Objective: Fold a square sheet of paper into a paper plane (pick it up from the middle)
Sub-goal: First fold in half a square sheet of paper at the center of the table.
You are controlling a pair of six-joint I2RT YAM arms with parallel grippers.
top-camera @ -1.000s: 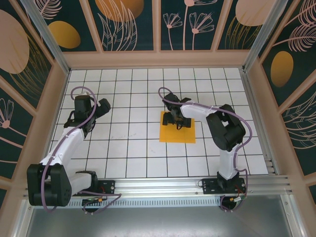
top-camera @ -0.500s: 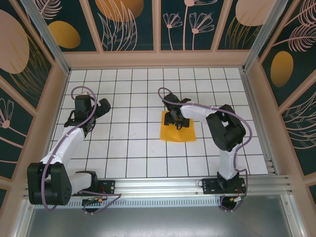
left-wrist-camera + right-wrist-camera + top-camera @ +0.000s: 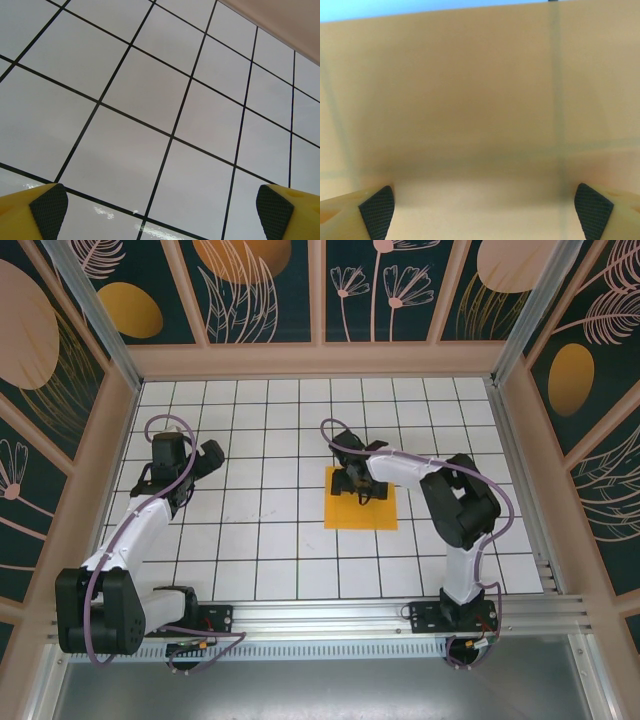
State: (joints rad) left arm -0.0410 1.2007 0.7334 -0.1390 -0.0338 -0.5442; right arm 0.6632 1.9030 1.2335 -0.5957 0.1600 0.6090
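The square sheet of paper point(image 3: 361, 511), plain orange-yellow, lies flat on the white grid table point(image 3: 270, 550) right of centre. My right gripper point(image 3: 360, 485) hangs just over the sheet's far half, jaws wide open and pointing down. In the right wrist view the sheet point(image 3: 480, 100) spreads flat close under the camera, grid lines showing faintly through it, and both black pads point(image 3: 377, 210) stand far apart with nothing between them. My left gripper point(image 3: 205, 462) is open over bare tiles at the left, far from the paper; its pads point(image 3: 49, 207) are spread wide over the grid.
Wooden-framed walls with a dark leaf pattern and painted orange ovals point(image 3: 130, 310) enclose the table on three sides. An aluminium rail point(image 3: 330, 618) carrying both arm bases runs along the near edge. A pale wall edge point(image 3: 280, 25) shows beyond the tiles in the left wrist view.
Half a second ago the sheet looked slightly skewed and lifted under the right gripper; now it lies flat and square again. The left arm has not moved.
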